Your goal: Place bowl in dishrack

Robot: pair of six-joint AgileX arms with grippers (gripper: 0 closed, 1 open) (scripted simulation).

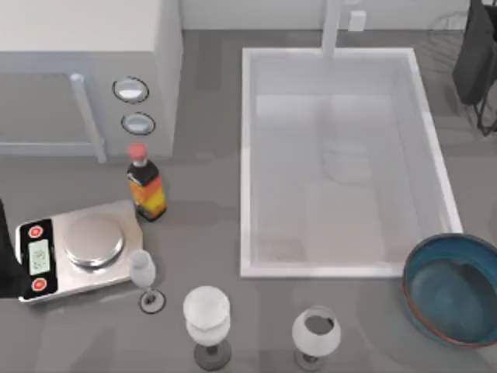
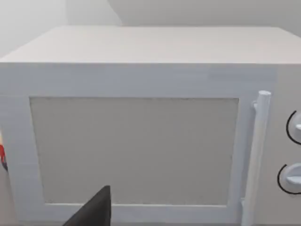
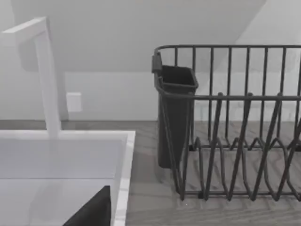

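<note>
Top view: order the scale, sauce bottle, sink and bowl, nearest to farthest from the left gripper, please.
1. scale, beside left gripper, left edge.
2. sauce bottle, left of centre.
3. sink, centre-right.
4. bowl, right edge.

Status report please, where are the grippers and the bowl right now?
Bowl on table, front right, beside sink. Dishrack far right, nothing in it. Grippers' fingers unclear. Path looks clear.

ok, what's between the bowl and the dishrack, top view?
In the top view, bare grey counter beside the sink's right rim separates the bowl from the dishrack; nothing stands there.
</note>
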